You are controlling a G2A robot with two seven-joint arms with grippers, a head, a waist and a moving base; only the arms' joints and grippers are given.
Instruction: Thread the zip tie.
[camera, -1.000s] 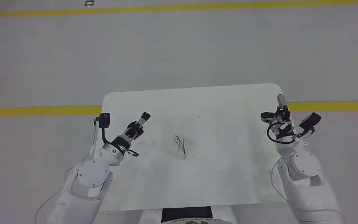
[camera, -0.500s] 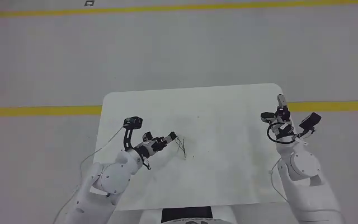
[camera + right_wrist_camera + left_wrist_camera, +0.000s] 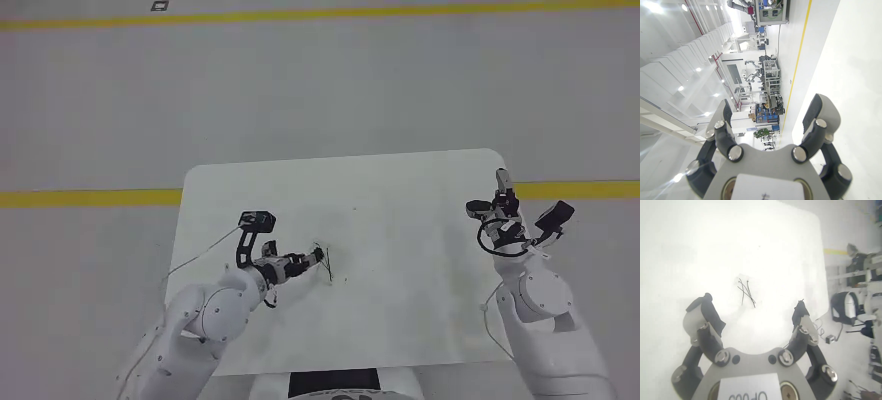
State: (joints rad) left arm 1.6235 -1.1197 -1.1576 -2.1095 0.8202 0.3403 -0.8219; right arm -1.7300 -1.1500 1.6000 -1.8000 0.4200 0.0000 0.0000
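Note:
A few thin black zip ties (image 3: 323, 262) lie crossed in a small heap near the middle of the white table (image 3: 400, 200); the left wrist view shows the zip ties (image 3: 746, 292) just ahead of my fingers. My left gripper (image 3: 312, 262) hovers low right beside the heap, on its left, and the left gripper (image 3: 754, 298) is open with nothing between its black fingertips (image 3: 707, 306). My right gripper (image 3: 503, 185) is held up at the table's right edge, far from the ties; the right gripper (image 3: 772, 108) is open and holds nothing, pointing out at the room.
The table's rounded far corner (image 3: 815, 219) and right edge (image 3: 510, 260) are near my right arm. A yellow floor line (image 3: 90, 198) runs behind the table. Racks and other gear (image 3: 857, 275) stand beyond the table.
My left arm has swung from the table's left side toward the middle, bringing its gripper up to the zip ties. The right arm has not moved.

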